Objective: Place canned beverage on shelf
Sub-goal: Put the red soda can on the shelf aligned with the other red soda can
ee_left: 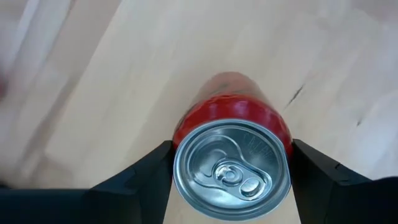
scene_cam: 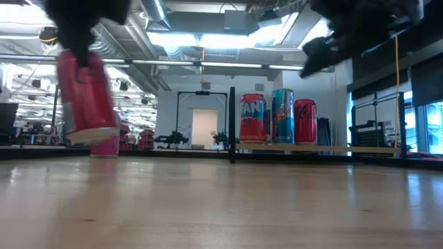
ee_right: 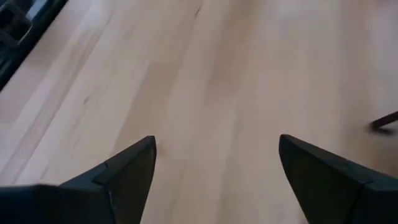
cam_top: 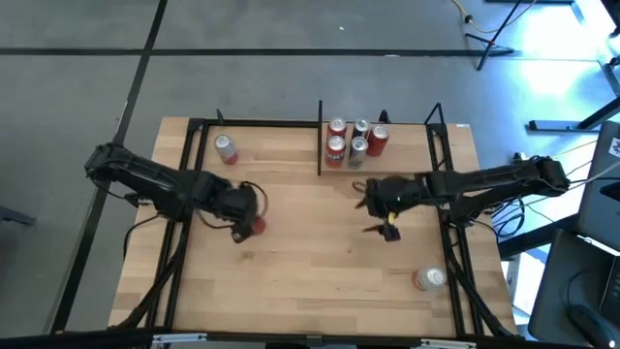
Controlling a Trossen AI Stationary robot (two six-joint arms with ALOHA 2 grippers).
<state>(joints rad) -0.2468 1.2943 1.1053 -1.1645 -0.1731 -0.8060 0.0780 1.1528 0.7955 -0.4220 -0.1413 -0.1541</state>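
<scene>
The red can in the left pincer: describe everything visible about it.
The red can looks like metal, a red body with a silver top carrying a pull tab, unopened. The left pincer is shut on it, one dark finger on each side just below the rim. In the low view the can hangs slightly tilted, clear of the wooden tabletop, touching nothing but the fingers. It is over the table's left-centre, away from the shelf.

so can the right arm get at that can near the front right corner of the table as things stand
Probably yes. The right hand is open and holds nothing, and the can stands alone on bare tabletop with nothing between them. The left hand is busy gripping a red can.
</scene>
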